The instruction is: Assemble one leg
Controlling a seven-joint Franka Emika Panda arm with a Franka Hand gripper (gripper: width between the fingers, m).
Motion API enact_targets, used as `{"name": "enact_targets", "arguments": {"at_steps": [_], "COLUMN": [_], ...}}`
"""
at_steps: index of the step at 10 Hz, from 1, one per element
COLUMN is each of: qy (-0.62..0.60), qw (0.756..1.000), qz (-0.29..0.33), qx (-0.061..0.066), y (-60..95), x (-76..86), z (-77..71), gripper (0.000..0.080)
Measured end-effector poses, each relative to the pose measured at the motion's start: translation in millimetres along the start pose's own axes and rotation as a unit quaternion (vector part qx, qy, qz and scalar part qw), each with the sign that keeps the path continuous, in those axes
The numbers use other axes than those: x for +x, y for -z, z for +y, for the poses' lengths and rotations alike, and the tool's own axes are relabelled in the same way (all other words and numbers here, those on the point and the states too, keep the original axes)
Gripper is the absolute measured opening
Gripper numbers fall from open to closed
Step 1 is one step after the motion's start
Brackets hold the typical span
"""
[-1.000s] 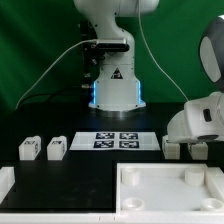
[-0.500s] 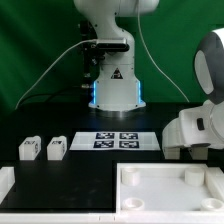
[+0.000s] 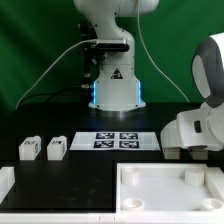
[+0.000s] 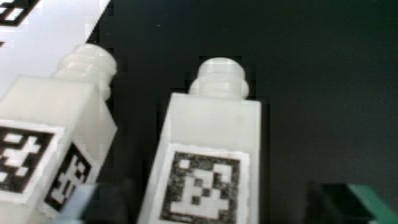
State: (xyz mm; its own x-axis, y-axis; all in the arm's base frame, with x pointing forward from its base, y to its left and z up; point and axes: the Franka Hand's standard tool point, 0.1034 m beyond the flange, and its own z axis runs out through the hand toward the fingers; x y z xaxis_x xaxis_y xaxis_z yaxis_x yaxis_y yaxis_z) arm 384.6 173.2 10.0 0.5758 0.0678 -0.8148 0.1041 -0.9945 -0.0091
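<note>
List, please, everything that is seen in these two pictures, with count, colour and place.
first two legs: two, white with black-and-white tags, side by side at the exterior view's left.
other two legs: two, same colours, side by side below the wrist camera.
panel: one, white, rimmed, front, exterior view's right.
white part: one, front, exterior view's left, cut by the edge.
marker board: one, white, four tags, table's middle.
table: one, black.
backdrop: one, green, behind.
robot base: one, white, behind the marker board.
gripper: one, white, exterior view's right; it is partly open.
</note>
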Motion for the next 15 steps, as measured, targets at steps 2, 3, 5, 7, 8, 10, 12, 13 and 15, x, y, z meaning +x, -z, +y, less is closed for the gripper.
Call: {"name": "enact_targets", "arguments": {"at_steps": [2, 3, 5, 7, 8, 10, 12, 13, 15], "qy": [0.0, 0.0, 0.0, 0.0, 0.0, 0.029, 0.053, 0.057, 0.043], "qw": [1.0, 1.0, 1.0, 1.0, 1.0, 0.999, 0.997, 0.991, 0.967], "qz": [0.0, 0.0, 0.0, 0.0, 0.0, 0.016, 0.045, 0.123, 0.248], "qx": [0.0, 0.0, 0.0, 0.0, 0.0, 0.002, 0.014, 0.025, 0.039], "y": [0.0, 0.0, 0.0, 0.0, 0.0, 28.9, 77.2, 109.0, 132.2], "x": [-0.1, -0.1, -0.1, -0.1, -0.1, -8.1, -21.1, -21.2, -45.8], "z": [0.1, 0.0, 0.1, 0.1, 0.1, 7.6, 22.1, 30.0, 51.2], "gripper": [0.029, 0.029, 0.029, 0.029, 0.029, 0.0291, 0.0291, 0.0291, 0.0291]}}
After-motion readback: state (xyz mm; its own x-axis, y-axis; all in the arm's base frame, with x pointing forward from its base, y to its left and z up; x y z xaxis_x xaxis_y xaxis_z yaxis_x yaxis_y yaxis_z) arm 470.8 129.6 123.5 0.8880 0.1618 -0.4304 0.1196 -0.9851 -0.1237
